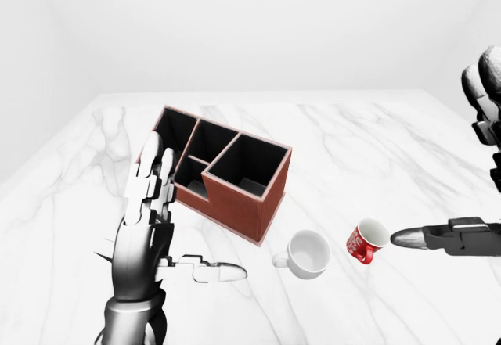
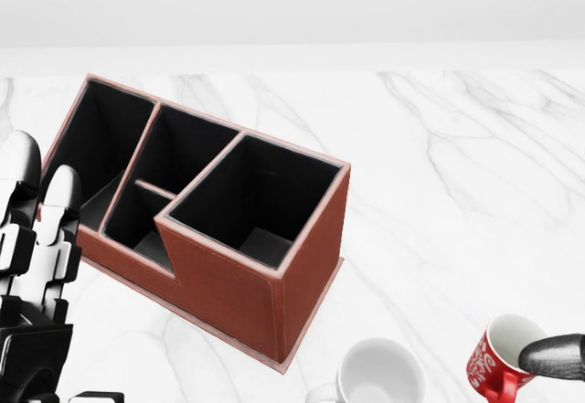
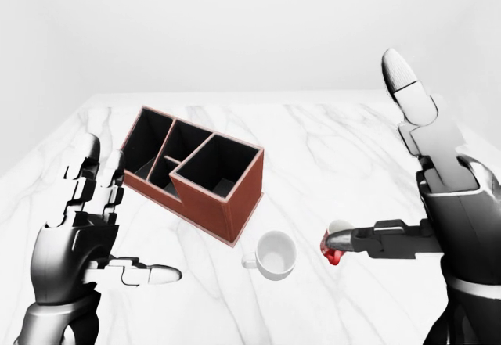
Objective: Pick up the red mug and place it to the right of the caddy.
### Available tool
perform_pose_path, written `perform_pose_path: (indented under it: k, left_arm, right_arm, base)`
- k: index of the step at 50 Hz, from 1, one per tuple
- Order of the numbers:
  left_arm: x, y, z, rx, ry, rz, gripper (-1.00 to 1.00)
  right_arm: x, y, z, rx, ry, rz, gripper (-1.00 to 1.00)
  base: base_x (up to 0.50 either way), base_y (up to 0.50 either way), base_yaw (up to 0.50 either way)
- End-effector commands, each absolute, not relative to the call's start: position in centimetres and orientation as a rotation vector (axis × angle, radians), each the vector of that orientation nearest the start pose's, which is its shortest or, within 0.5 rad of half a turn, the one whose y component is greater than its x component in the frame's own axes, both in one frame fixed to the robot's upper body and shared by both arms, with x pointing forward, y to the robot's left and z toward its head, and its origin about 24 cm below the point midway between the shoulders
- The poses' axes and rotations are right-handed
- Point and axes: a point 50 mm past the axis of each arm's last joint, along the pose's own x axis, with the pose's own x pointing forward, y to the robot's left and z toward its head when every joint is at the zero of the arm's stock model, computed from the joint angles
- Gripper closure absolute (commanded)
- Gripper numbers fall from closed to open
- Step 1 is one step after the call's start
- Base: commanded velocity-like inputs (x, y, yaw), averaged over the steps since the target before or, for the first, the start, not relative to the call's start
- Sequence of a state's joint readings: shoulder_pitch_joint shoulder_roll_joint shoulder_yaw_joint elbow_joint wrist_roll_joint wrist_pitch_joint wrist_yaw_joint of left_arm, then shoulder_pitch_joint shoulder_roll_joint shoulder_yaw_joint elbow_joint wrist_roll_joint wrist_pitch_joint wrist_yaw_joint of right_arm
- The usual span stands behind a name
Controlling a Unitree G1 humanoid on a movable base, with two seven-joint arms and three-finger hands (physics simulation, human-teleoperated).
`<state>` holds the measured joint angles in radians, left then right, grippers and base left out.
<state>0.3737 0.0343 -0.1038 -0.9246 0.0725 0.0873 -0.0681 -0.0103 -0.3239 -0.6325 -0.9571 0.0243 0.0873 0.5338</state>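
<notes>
Caddy (image 1: 223, 174): rectangular, reddish-brown with a leather-like grain and pale edging, black-lined, 4 open compartments, 1 larger and taller than the rest. It stands on a glossy white marble surface (image 1: 368, 149) with grey veining.

Red mug (image 1: 365, 241): glossy red with white lettering and a white interior, tilted so its mouth faces up and right in the left-eye view. It is to the lower right of the caddy, well apart from it.

White mug (image 1: 307, 253): plain, glossy, handle pointing left, between the caddy and the red mug.

Right hand (image 3: 407, 196): metallic grey segmented fingers spread wide, 1 extended sideways with its tip at the red mug's rim; nothing gripped.

Left hand (image 1: 153, 228): lower left of the caddy, fingers extended upright, thumb out sideways, empty.
</notes>
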Motion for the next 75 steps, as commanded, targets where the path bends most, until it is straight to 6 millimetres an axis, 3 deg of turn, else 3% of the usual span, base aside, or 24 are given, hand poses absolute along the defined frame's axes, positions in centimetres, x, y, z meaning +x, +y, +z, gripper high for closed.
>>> perform_pose_path:
  k: [1,10,18,32,45,54,57,66,75]
  left_arm:
    - [15.6,14.7,16.8,0.099,-0.475,-0.049,-1.00]
    - [15.6,14.7,16.7,0.099,-0.469,-0.050,-1.00]
    - [15.7,14.6,16.7,0.100,-0.469,-0.051,-1.00]
    - [15.5,14.8,16.9,0.103,-0.479,-0.045,-1.00]
    - [15.5,14.8,17.0,0.104,-0.482,-0.045,-1.00]
    - [15.6,14.7,16.9,0.102,-0.478,-0.046,-1.00]
    - [15.6,14.8,16.9,0.103,-0.480,-0.045,-1.00]
    - [15.6,14.7,16.9,0.104,-0.480,-0.046,-1.00]
    - [15.7,14.5,16.6,0.103,-0.468,-0.051,-1.00]
  right_arm:
    - [16.2,-22.9,25.9,-1.049,-0.603,0.022,-0.95]
    - [17.1,-24.3,25.7,-1.142,-0.493,-0.063,-0.95]
    - [16.1,-24.3,27.8,-1.255,-0.552,-0.143,-0.95]
    - [16.5,-24.7,27.4,-1.318,-0.474,-0.197,-0.95]
    - [15.6,-24.5,27.1,-1.328,-0.465,-0.230,-0.96]
    - [15.5,-24.5,25.8,-1.282,-0.419,-0.216,-0.95]
    - [16.1,-25.0,24.2,-1.224,-0.343,-0.188,-0.95]
    - [16.0,-25.0,22.1,-1.141,-0.268,-0.164,-0.96]
    - [16.3,-26.6,18.9,-1.044,-0.102,-0.150,-0.96]
  base:
    - [0.00,0.00,0.00]
    - [0.00,0.00,0.00]
    - [0.00,0.00,0.00]
    - [0.00,0.00,0.00]
    - [0.00,0.00,0.00]
    - [0.00,0.00,0.00]
    - [0.00,0.00,0.00]
    - [0.00,0.00,0.00]
    - [0.00,0.00,0.00]
